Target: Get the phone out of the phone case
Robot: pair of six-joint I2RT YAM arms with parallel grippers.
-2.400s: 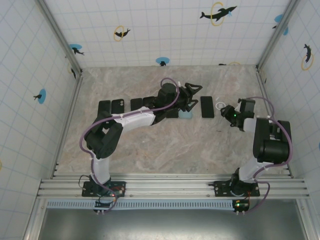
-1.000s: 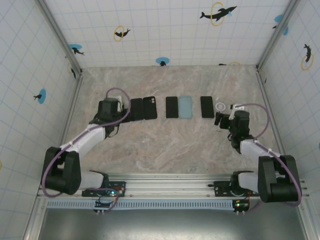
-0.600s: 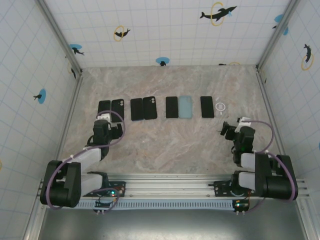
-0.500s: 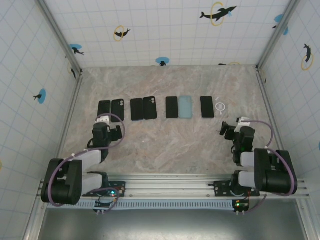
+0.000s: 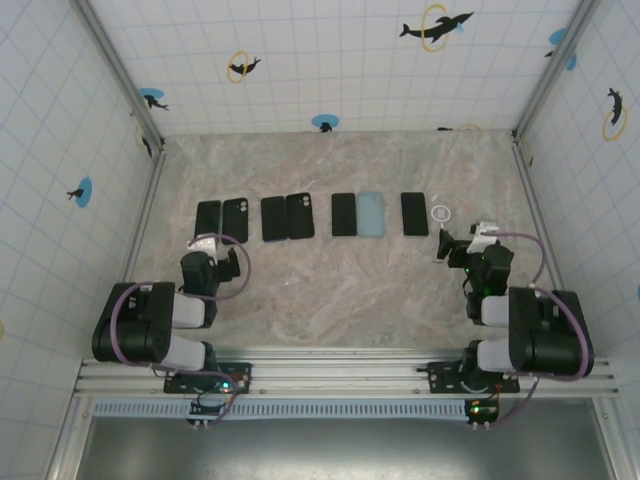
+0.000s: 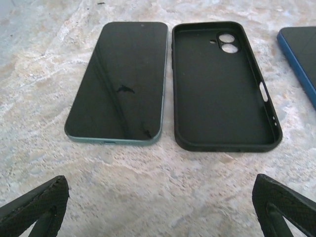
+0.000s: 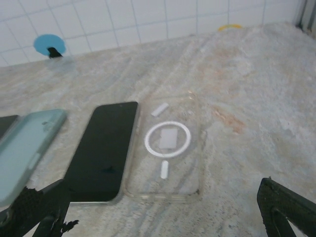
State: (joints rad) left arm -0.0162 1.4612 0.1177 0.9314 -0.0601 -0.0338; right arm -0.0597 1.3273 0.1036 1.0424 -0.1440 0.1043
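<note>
Beside phone [image 6: 118,84], black case [image 6: 222,89], edges apart.

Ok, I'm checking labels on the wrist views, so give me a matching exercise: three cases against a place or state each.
Things:
1. black case
2. clear case
3. pale teal case

Place or state:
a. white ring on it
b. left of the dark phone
c. hollow side up, round camera holes showing

Pairs: 1-c, 2-a, 3-b
</note>
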